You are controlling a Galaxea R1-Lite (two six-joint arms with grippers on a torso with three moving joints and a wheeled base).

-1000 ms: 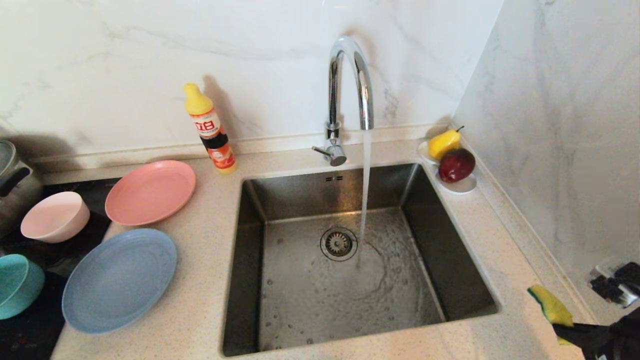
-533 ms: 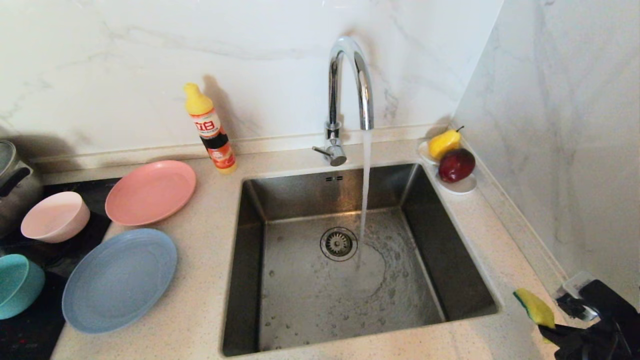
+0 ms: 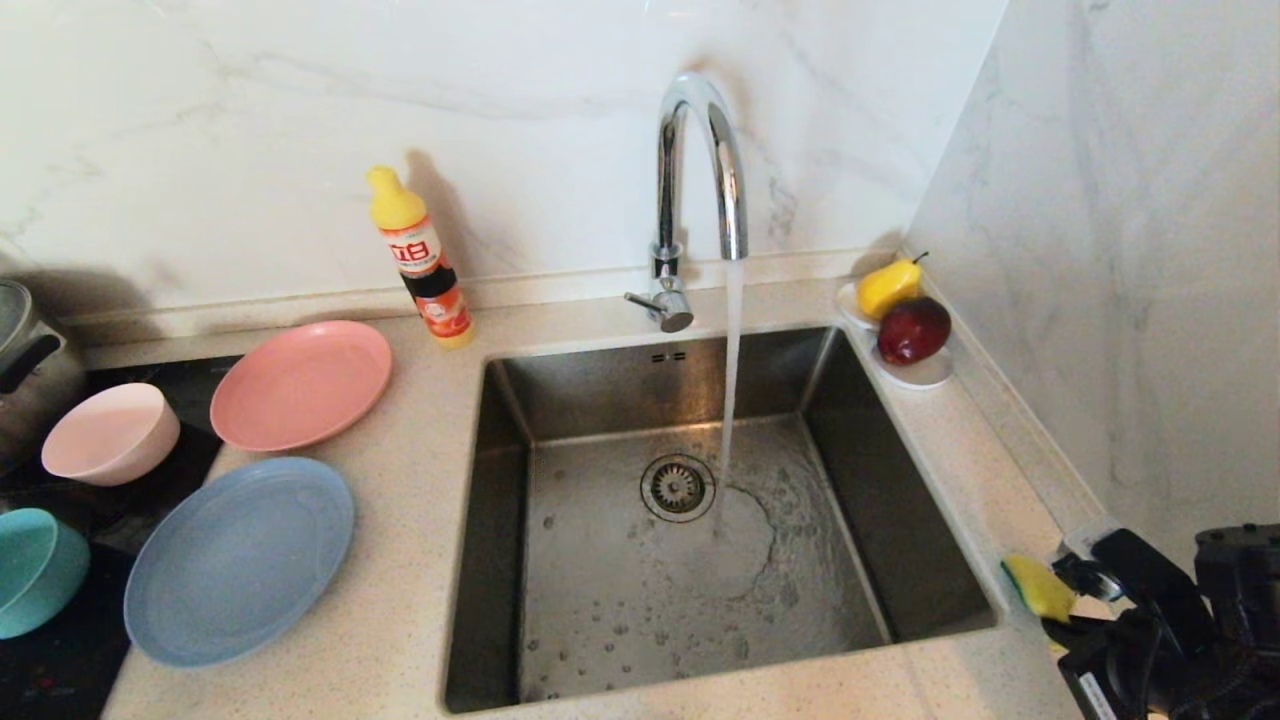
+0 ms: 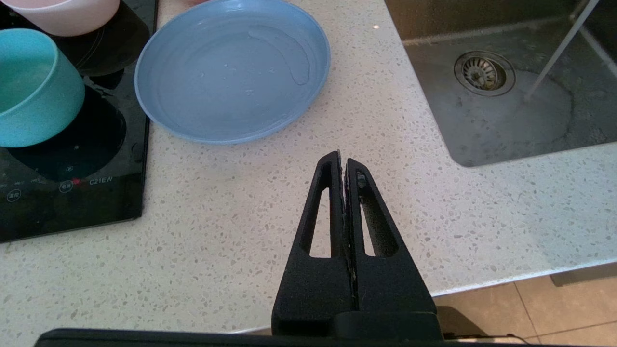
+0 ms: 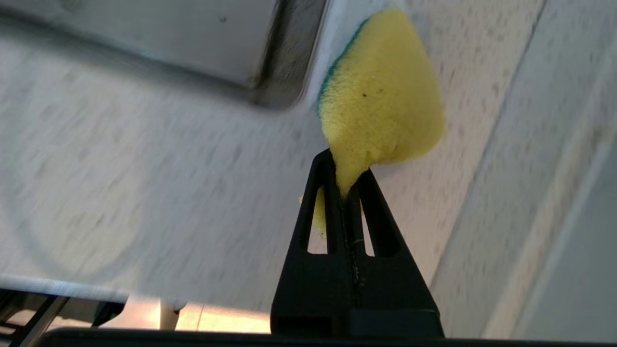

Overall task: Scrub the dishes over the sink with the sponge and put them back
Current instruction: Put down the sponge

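Right tool moved nearer sink, pinching sponge, left tool closed, tap running

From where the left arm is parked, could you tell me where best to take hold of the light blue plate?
Probably the near rim of the light blue plate, approached from the counter's front edge: it lies flat with a raised lip facing the shut left gripper.

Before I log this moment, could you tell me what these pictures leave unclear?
- Steel pot: cut off by the head view's left edge.
- Teal bowl: partly cut by that edge too.
- Sponge: its pinched end is hidden inside the right gripper.
- Countertop: blurred in the right wrist view.
- Left gripper: absent from the head view.
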